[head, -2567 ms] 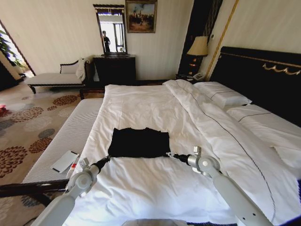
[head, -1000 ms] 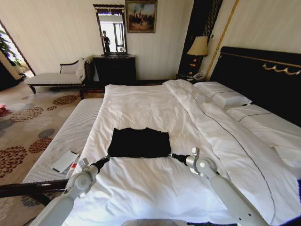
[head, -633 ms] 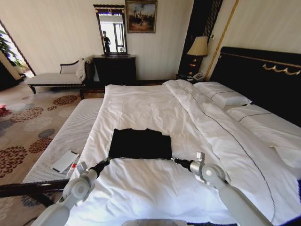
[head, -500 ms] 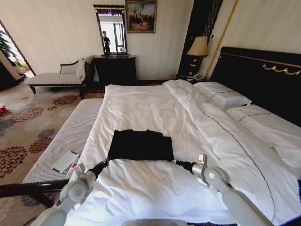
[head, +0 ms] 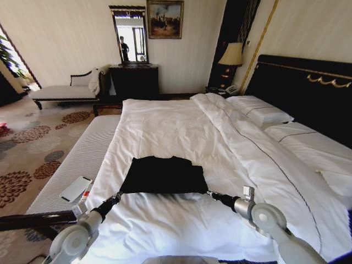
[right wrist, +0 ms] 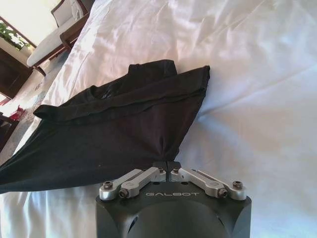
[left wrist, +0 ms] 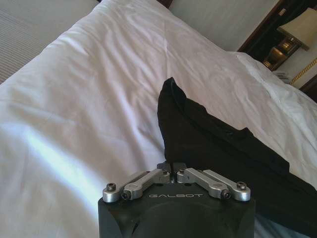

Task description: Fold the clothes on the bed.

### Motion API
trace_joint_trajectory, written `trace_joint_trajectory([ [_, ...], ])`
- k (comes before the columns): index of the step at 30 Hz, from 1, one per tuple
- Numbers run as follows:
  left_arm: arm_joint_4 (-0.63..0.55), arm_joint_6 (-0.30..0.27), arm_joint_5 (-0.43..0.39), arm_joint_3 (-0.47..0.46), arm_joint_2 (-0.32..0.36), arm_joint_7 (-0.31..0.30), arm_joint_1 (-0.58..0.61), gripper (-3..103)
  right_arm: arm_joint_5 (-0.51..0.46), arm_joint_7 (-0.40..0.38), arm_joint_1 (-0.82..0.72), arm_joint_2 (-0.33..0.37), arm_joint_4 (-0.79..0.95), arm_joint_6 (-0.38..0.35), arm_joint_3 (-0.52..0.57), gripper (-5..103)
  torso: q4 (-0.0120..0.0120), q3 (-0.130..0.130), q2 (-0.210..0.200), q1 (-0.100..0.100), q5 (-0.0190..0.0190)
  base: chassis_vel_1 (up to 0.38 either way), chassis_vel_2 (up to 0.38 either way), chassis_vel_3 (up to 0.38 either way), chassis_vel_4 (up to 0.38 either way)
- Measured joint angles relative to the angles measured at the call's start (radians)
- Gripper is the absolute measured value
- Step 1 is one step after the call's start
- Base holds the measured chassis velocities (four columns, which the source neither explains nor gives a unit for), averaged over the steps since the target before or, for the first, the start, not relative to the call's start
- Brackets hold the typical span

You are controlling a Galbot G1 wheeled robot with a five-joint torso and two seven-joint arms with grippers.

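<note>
Head view: both my grippers pinch the near corners of the black T-shirt [head: 162,175] on the bed [head: 181,124].
Head view: white duvet [head: 258,165] rumpled along the headboard side, pillows [head: 258,113], dark gold-trimmed headboard [head: 308,91]; striped bench [head: 77,162] on my left, patterned carpet [head: 27,148], chaise [head: 60,91], lamp [head: 232,54]. Shirt lies mid-bed, near edge stretched taut between my left gripper [head: 116,196] and right gripper [head: 209,193]. Left wrist view: left gripper [left wrist: 171,167] clamped on a shirt corner; soft fabric rises in a peaked fold, sheet faintly creased. Right wrist view: right gripper [right wrist: 166,165] clenched on the other corner; layered hem edges and a sleeve show, cloth fanning out from the pinch.
</note>
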State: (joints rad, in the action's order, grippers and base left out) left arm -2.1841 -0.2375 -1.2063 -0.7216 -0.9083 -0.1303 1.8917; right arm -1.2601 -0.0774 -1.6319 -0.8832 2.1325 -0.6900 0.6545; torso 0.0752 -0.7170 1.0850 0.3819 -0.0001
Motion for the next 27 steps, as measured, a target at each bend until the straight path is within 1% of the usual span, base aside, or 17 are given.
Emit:
trace_joint_trajectory([
  [2, -0.029, 0.011, 0.03, -0.027, 0.0, 0.013, 0.057, 1, 0.003, 0.001, -0.049, 0.0, 0.036, 0.0, 0.024, 0, 0.0, 0.0, 0.0, 0.0, 0.0003, 0.0, 0.0, 0.0, 0.0],
  [3, -0.029, 0.011, 0.03, -0.027, 0.0, 0.013, 0.057, 1, 0.003, 0.001, -0.049, 0.0, 0.036, 0.0, 0.024, 0, 0.0, 0.0, 0.0, 0.0, 0.0003, 0.0, 0.0, 0.0, 0.0],
  [4, -0.053, 0.018, 0.048, -0.043, -0.002, 0.02, 0.094, 1, 0.01, 0.002, -0.079, -0.002, 0.06, 0.0, 0.034, 0, -0.0001, 0.0, 0.0, 0.0, 0.0001, 0.0, 0.0, 0.0, 0.0],
  [8, -0.103, 0.029, 0.077, -0.073, -0.033, 0.023, 0.169, 1, 0.054, 0.004, -0.155, -0.024, 0.108, 0.0, 0.042, 0, 0.0, 0.0, 0.0, 0.0, 0.0, 0.0, 0.0, 0.0, 0.0],
  [9, -0.103, 0.029, 0.077, -0.073, -0.033, 0.023, 0.169, 1, 0.054, 0.004, -0.155, -0.024, 0.108, 0.0, 0.042, 0, 0.0, 0.0, 0.0, 0.0, 0.0, 0.0, 0.0, 0.0, 0.0],
  [11, -0.124, 0.037, 0.087, -0.089, -0.052, 0.033, 0.217, 1, 0.083, 0.014, -0.202, -0.035, 0.129, 0.001, 0.059, 0, -0.0002, 0.0, 0.0, 0.0, 0.0002, 0.0, 0.0, 0.0, 0.0],
  [12, -0.124, 0.037, 0.087, -0.089, -0.052, 0.033, 0.217, 1, 0.083, 0.014, -0.202, -0.035, 0.129, 0.001, 0.059, 0, -0.0002, 0.0, 0.0, 0.0, 0.0002, 0.0, 0.0, 0.0, 0.0],
  [14, -0.135, 0.049, 0.096, -0.101, -0.067, 0.045, 0.26, 1, 0.1, 0.025, -0.246, -0.046, 0.148, 0.004, 0.086, 0, 0.0, 0.0, 0.0, 0.0, 0.0001, 0.0, 0.0, 0.0, 0.0],
  [19, -0.148, 0.068, 0.119, -0.123, -0.094, 0.056, 0.335, 1, 0.098, 0.028, -0.295, -0.065, 0.178, 0.006, 0.137, 0, 0.0, 0.0, 0.0, 0.0, -0.0001, 0.0, 0.0, 0.0, 0.0],
  [20, -0.155, 0.08, 0.136, -0.133, -0.1, 0.061, 0.367, 1, 0.097, 0.028, -0.317, -0.071, 0.194, 0.005, 0.152, 0, -0.0002, 0.0, 0.0, 0.0, 0.0001, 0.0, 0.0, 0.0, 0.0],
  [23, -0.167, 0.087, 0.149, -0.141, -0.107, 0.061, 0.395, 1, 0.102, 0.027, -0.341, -0.081, 0.211, 0.005, 0.16, 0, 0.0, 0.0, 0.0, 0.0, 0.0001, 0.0, 0.0, 0.0, 0.0],
  [27, -0.19, 0.095, 0.19, -0.13, -0.124, 0.061, 0.439, 1, 0.125, 0.026, -0.385, -0.099, 0.228, 0.005, 0.17, 0, -0.0001, 0.0, 0.0, 0.0, 0.0001, 0.0, 0.0, 0.0, 0.0],
])
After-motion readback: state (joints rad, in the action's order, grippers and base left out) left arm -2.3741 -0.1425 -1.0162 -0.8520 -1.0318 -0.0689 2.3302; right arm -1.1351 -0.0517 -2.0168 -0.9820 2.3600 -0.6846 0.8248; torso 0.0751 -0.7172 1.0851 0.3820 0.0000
